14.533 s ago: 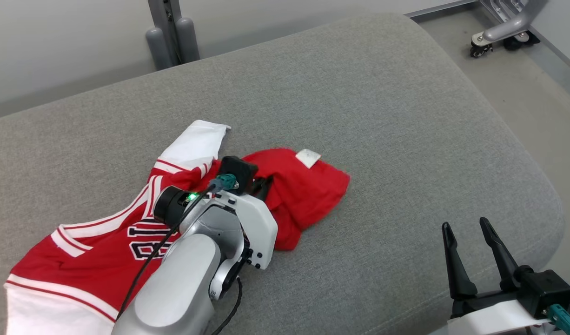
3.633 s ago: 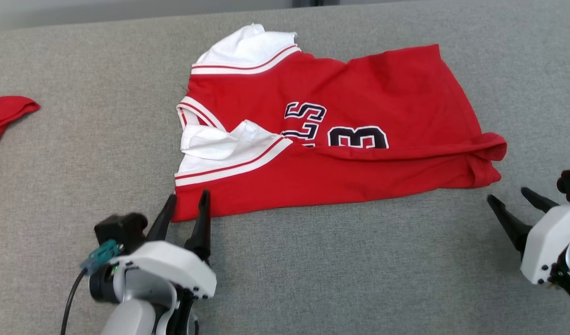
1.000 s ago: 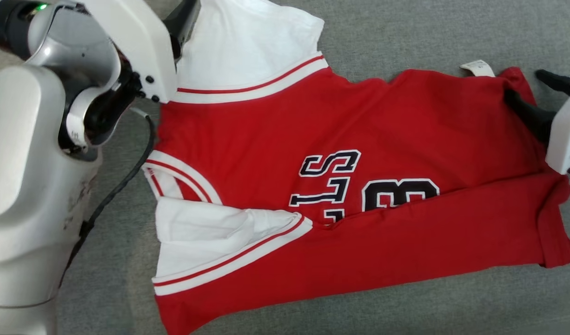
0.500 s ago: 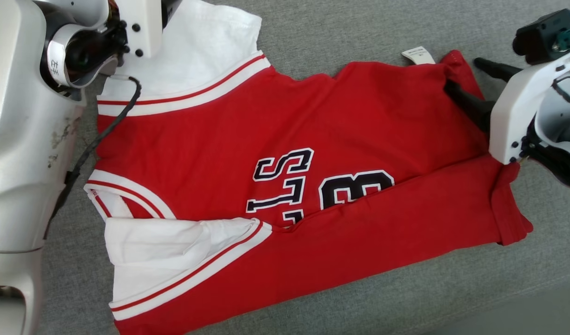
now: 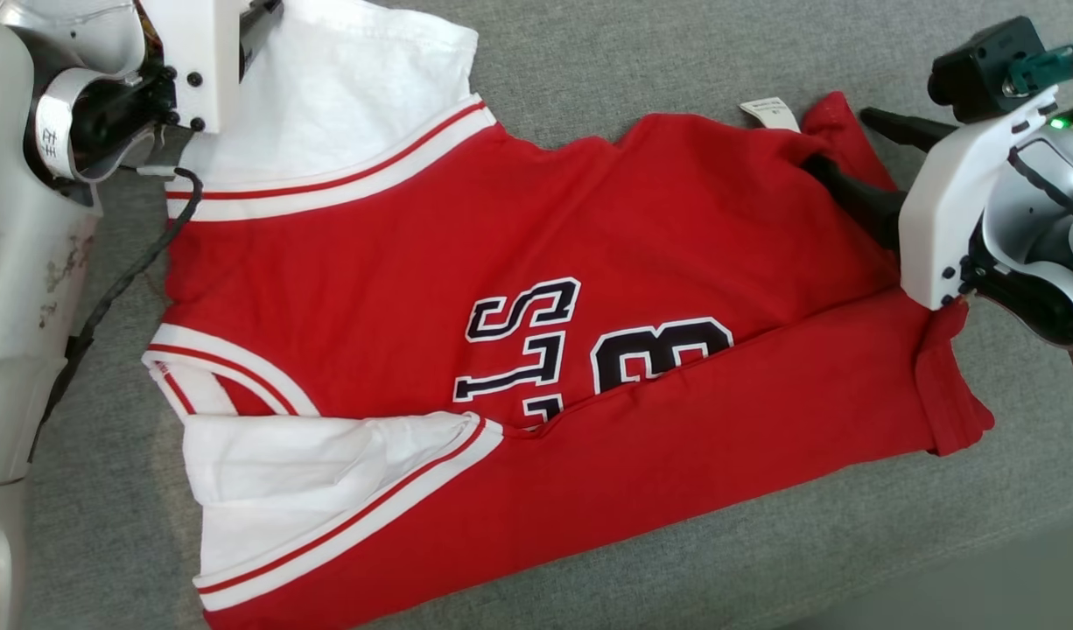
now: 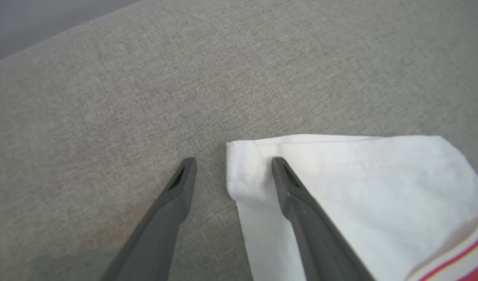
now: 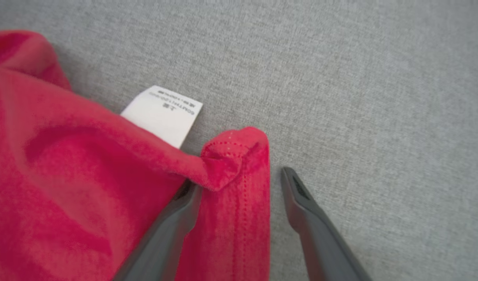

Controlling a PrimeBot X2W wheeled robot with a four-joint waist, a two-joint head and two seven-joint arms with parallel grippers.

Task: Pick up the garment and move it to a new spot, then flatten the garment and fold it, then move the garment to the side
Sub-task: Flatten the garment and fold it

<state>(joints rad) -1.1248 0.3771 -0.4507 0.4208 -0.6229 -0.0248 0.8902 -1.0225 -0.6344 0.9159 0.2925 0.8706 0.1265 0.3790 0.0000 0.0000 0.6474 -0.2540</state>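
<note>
We record that both hands, which sat at the near edge of the garment [image 5: 536, 289] a few seconds back, now stand at its far corners, and the head camera has closed in with them; we judge the first lengthwise fold is down and a second, from the far edge, is being set up; the garment lies spread on the grey cushion [image 5: 676, 52], its near long side already turned up over the lower part of the black lettering [image 5: 589, 350]; the left hand [image 6: 233, 162] is spread wide and grips nothing, one finger on the bare cushion, the other resting on the white sleeve [image 6: 340, 175], astride its rolled corner; the right hand [image 7: 239, 179] is likewise agape and empty, straddling the red hem corner [image 7: 239, 156], one tip at a small pucker in the cloth, the other on the cushion; material: soft matt knit, stitched hem, a white label [image 7: 163, 115] protruding; the cushion is a coarse woven fabric
</note>
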